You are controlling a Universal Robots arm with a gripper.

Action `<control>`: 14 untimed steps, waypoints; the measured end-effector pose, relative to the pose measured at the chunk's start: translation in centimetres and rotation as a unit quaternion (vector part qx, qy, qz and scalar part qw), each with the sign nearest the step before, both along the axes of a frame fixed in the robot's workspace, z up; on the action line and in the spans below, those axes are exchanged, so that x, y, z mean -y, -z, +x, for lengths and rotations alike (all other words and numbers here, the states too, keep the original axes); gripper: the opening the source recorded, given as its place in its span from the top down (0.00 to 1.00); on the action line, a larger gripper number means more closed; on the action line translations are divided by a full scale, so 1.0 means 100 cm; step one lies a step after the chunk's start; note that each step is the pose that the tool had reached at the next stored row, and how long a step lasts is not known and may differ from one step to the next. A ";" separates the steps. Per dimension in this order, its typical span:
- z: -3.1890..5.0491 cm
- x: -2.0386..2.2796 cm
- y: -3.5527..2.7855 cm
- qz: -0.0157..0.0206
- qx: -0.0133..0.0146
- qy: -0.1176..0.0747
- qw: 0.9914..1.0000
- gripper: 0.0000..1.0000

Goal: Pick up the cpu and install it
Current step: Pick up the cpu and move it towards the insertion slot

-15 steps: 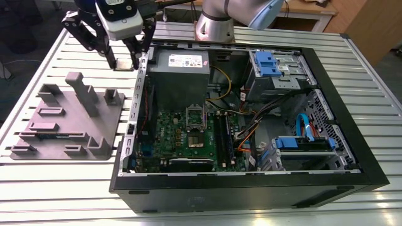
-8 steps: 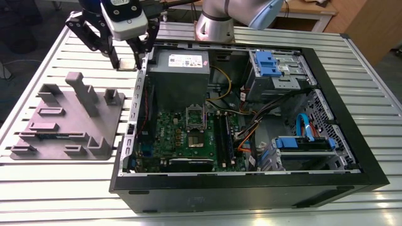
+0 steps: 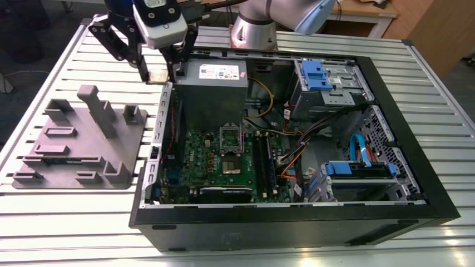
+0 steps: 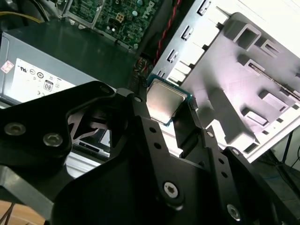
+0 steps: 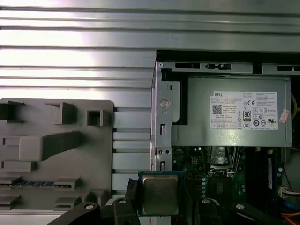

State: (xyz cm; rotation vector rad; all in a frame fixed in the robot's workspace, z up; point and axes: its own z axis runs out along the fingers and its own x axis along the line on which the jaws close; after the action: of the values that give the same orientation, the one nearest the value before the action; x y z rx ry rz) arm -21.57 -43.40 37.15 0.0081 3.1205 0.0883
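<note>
Tray [image 3: 126,139] of grey plastic lies on the slatted metal bench [image 3: 67,222] at the exterior view's left, with upright blocks and slots on it. Just beside it toward the right stands the open black computer case [image 3: 297,217]. Above the case's left wall, at the corner by the power supply [image 3: 211,89], hangs the end effector [image 3: 159,75], its dark fingers closed on the cpu [image 5: 160,194]. In the first wrist view the chip sits flat between the fingers, metal top up, clear of both tray and case. The power supply carries a white printed label [image 5: 246,110] with a small pink sticker [image 5: 283,115] at one corner. Below it in the exterior view lies the green motherboard [image 3: 200,161] with the silver socket frame [image 3: 230,139], then the long black memory sticks [image 3: 263,161]. Loose cables [image 3: 297,150] run on to the blue drive brackets [image 3: 315,75] at the right.
</note>
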 end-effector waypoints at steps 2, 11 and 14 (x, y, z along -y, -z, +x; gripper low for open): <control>0.0029 0.0000 0.0001 0.000 0.000 0.000 1.000 0.53; 0.0088 0.0000 0.0002 0.000 0.000 0.000 1.000 0.53; 0.0102 -0.0001 0.0002 0.000 0.000 0.000 1.000 0.53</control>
State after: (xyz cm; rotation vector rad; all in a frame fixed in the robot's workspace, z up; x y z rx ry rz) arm -20.55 -43.39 37.13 0.0079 3.1206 0.0882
